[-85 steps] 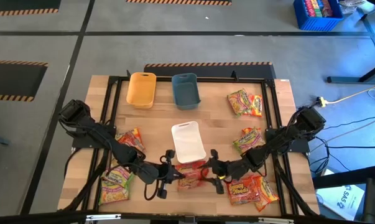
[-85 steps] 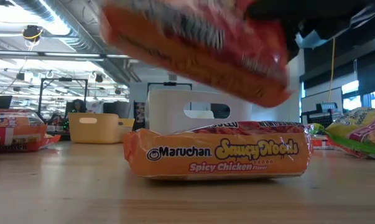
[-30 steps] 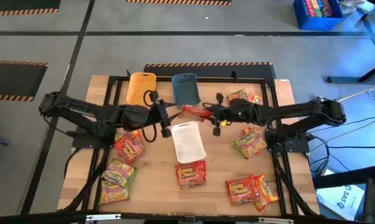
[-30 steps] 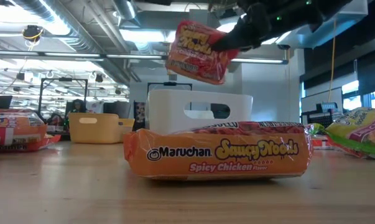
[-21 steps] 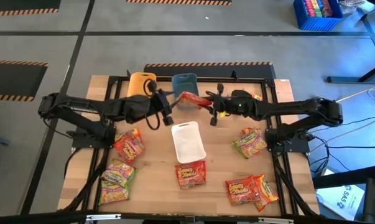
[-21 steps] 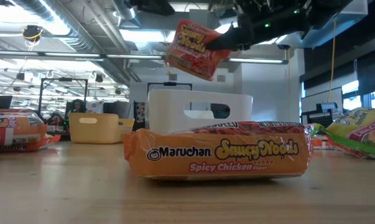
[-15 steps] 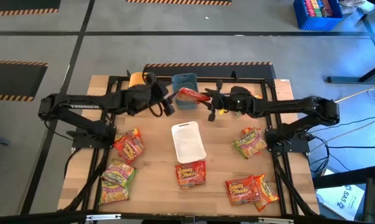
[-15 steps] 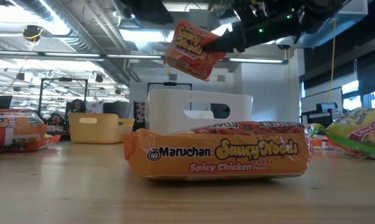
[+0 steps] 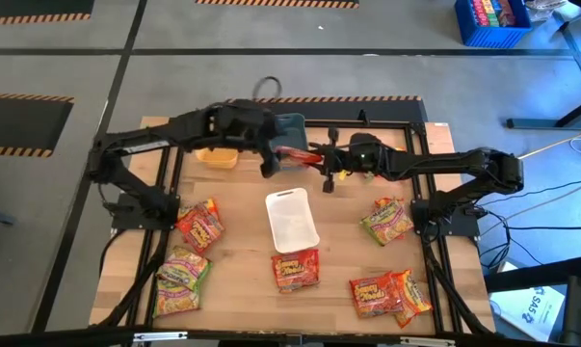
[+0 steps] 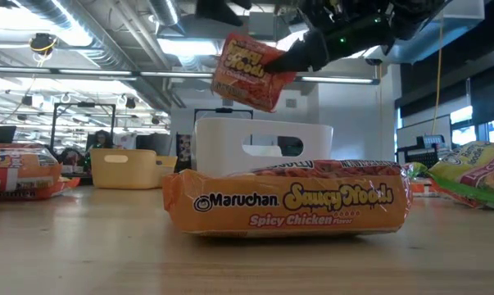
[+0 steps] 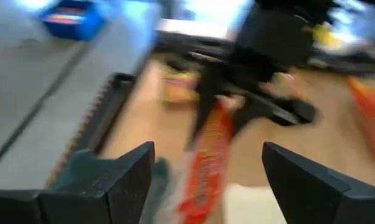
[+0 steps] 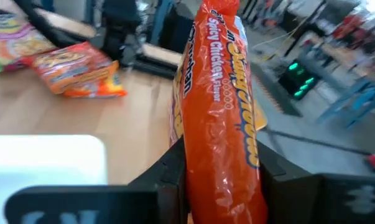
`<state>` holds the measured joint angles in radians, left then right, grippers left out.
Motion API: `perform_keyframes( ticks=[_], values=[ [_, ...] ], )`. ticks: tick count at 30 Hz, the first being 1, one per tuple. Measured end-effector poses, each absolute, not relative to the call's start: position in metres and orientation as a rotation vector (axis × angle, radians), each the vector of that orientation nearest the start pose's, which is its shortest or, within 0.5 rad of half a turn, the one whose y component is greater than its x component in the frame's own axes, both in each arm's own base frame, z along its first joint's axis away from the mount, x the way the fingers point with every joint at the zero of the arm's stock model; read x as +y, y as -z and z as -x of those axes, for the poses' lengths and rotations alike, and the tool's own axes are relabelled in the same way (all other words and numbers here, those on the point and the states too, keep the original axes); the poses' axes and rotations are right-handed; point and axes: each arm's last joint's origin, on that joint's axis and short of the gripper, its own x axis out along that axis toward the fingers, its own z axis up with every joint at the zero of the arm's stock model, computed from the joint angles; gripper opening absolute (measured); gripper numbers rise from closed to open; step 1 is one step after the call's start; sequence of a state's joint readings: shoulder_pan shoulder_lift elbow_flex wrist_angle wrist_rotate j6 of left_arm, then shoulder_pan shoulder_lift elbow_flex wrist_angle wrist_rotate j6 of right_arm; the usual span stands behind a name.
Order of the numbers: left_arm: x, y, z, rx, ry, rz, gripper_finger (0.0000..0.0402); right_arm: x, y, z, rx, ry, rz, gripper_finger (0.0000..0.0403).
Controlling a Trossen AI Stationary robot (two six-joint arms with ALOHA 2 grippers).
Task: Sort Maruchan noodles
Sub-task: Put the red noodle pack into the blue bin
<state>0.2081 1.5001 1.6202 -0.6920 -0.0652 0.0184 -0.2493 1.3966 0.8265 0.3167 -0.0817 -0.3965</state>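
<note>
The left gripper (image 9: 267,152) is reaching in to take the packet: its fingers (image 11: 134,171) now gape wide and it is near the far edge of the wooden bench (image 9: 444,159). The crinkly red-orange Maruchan noodle packet (image 9: 292,152) hangs in the air over the far middle of the bench, pinched on edge by the right gripper (image 9: 319,157) alone, right beside the blue plastic oblong tray (image 9: 292,123) and beyond the white plastic oblong tray (image 9: 291,220). A second ago the right arm alone held it. The handover looks finished, so dropping it into a tray seems next. Other packets lie scattered near both side edges, one orange packet (image 10: 286,199) at the near edge.
</note>
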Motion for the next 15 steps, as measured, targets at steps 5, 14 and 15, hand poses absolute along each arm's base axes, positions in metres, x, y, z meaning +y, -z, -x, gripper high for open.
perform_keyframes(
  ticks=[5, 14, 15],
  values=[
    [0.074, -0.386, -0.335, 0.669, -0.237, -0.036, 0.0288, -0.071, -0.255, -0.298, 0.284, 0.055, 0.294, 0.0085],
    [0.078, -0.349, -0.358, 0.827, -0.191, -0.079, 0.0286, -0.071, -0.251, -0.296, 0.326, 0.043, 0.267, 0.0085],
    [0.078, -0.347, -0.359, 0.837, -0.183, -0.075, 0.0285, -0.071, -0.251, -0.296, 0.326, 0.044, 0.267, 0.0085]
  ],
)
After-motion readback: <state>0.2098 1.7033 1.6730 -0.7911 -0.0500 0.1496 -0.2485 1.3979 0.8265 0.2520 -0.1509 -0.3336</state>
